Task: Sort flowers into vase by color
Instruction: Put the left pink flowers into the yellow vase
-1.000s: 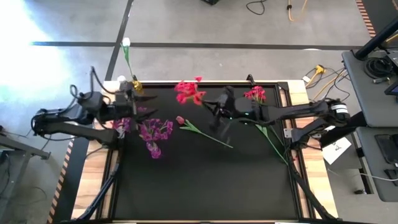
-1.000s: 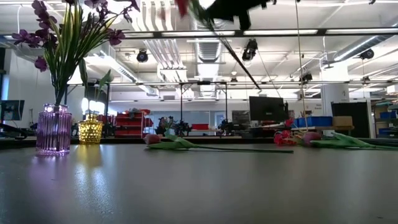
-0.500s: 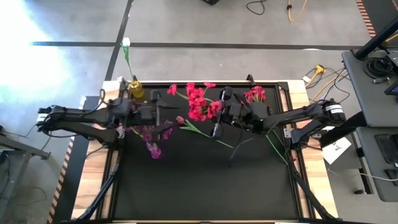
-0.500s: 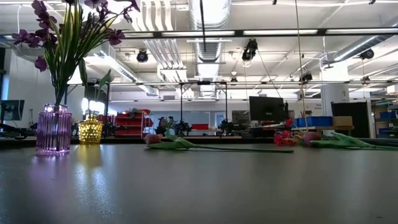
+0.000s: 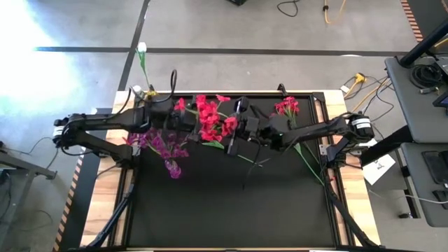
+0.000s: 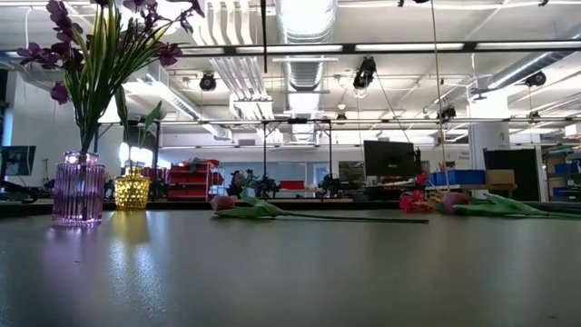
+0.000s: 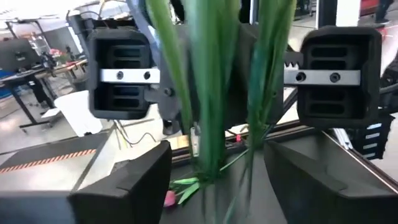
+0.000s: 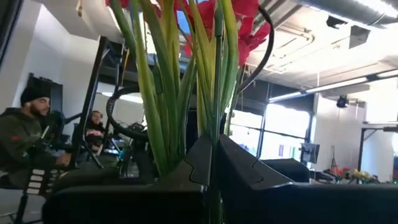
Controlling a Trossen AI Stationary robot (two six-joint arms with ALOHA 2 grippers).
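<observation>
Right gripper (image 5: 236, 137) jaws pinching red bunch (image 5: 212, 120) stems above bench (image 5: 231, 210) — left gripper (image 5: 187, 124) jaws spread around same stems, just beside.

Left gripper (image 5: 187, 120) fingers apart, right gripper (image 5: 234, 131) fingers closed.

The black-topped bench (image 5: 231, 210) has a pale wooden edge and stands on a grey concrete floor (image 5: 231, 28) crossed by dark tape lines. Beyond it, white ceiling ducts (image 6: 304, 23) and strip lights (image 6: 399, 46) hang over monitors (image 6: 388, 156), red shelving (image 6: 186, 178) and blue bins (image 6: 463, 176). Two people (image 8: 25, 137) sit behind.
</observation>
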